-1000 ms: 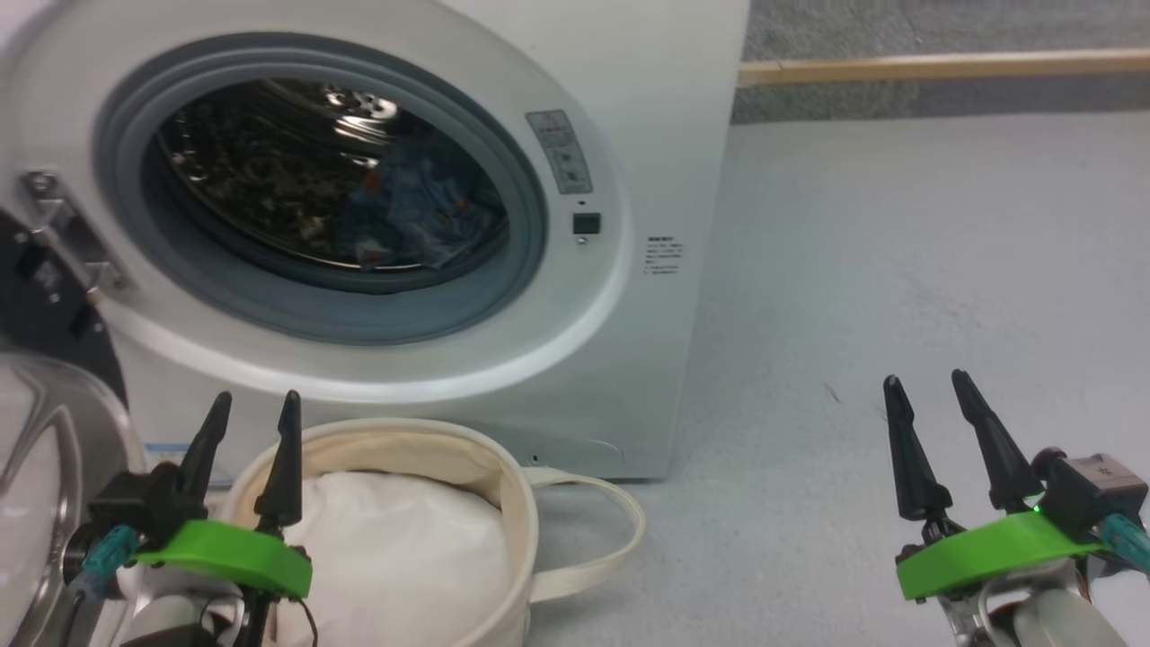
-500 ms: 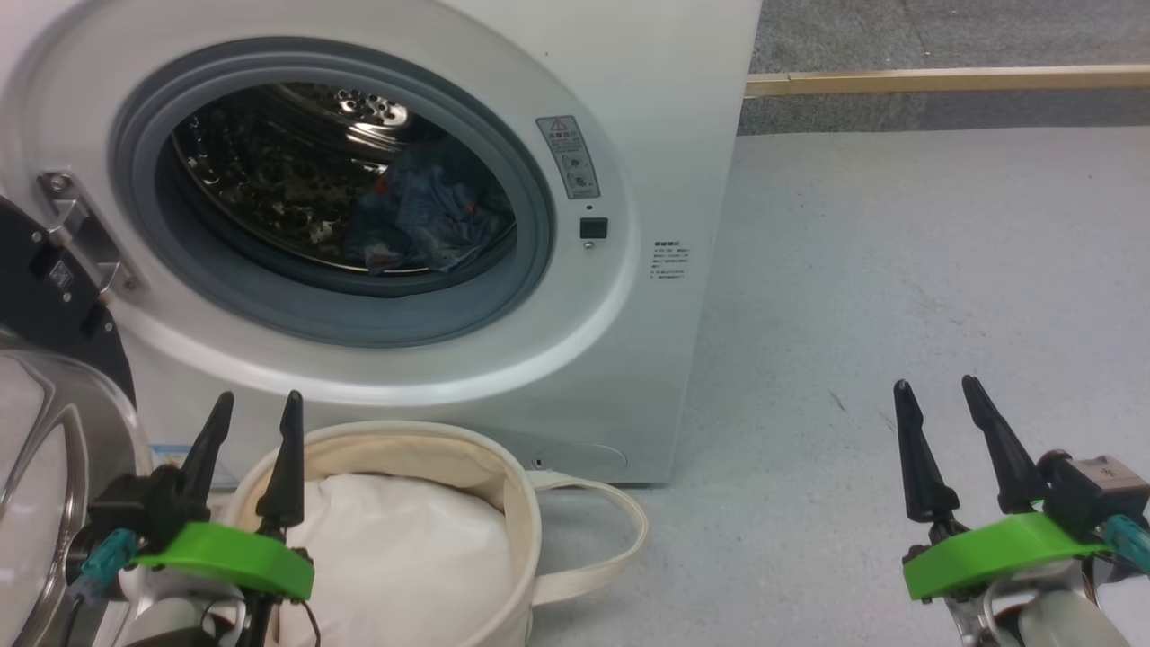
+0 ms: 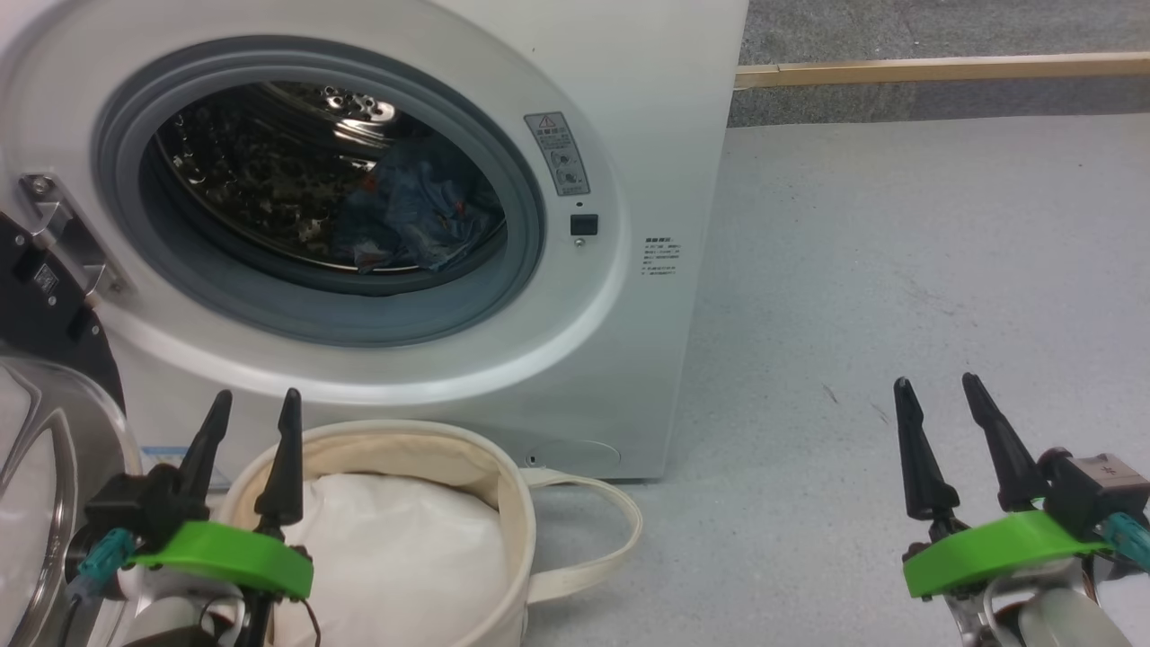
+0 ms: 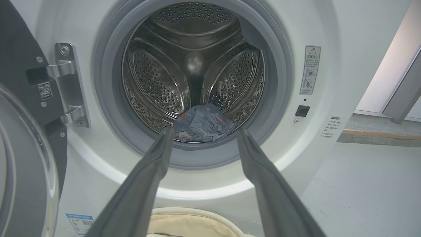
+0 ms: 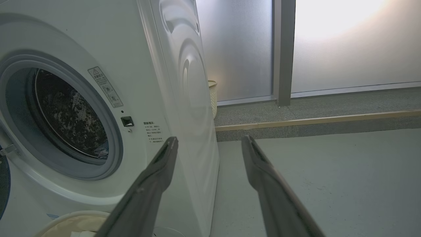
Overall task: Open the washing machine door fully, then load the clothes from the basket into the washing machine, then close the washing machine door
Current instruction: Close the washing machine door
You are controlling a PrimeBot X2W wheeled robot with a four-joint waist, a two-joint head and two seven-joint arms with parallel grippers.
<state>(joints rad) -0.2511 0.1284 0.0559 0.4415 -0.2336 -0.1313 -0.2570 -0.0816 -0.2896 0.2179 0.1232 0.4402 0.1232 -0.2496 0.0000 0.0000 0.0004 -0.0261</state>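
The white washing machine (image 3: 665, 162) stands with its washing machine door (image 3: 36, 449) swung open to the left, black rim and glass bowl at the frame's edge. The clothes (image 3: 413, 220), light-blue printed fabric, lie at the bottom of the steel drum (image 4: 200, 126). The cream basket (image 3: 503, 485) sits on the floor below the opening, holding a plain white cloth bundle (image 3: 404, 548). My left gripper (image 3: 254, 406) hangs open over the basket's left rim, empty. My right gripper (image 3: 934, 388) is open and empty over the floor, right of the machine.
Grey floor (image 3: 898, 270) stretches to the right of the machine, ending at a wooden strip (image 3: 943, 67). In the right wrist view a woven bin (image 5: 213, 98) stands behind the machine, before frosted glass panels (image 5: 345, 42). The door hinge (image 4: 69, 85) is on the machine's left.
Only the head camera has wobbled a little, so the whole picture shifts slightly. Both grippers stay open in the same places and the clothes lie unchanged in the drum.
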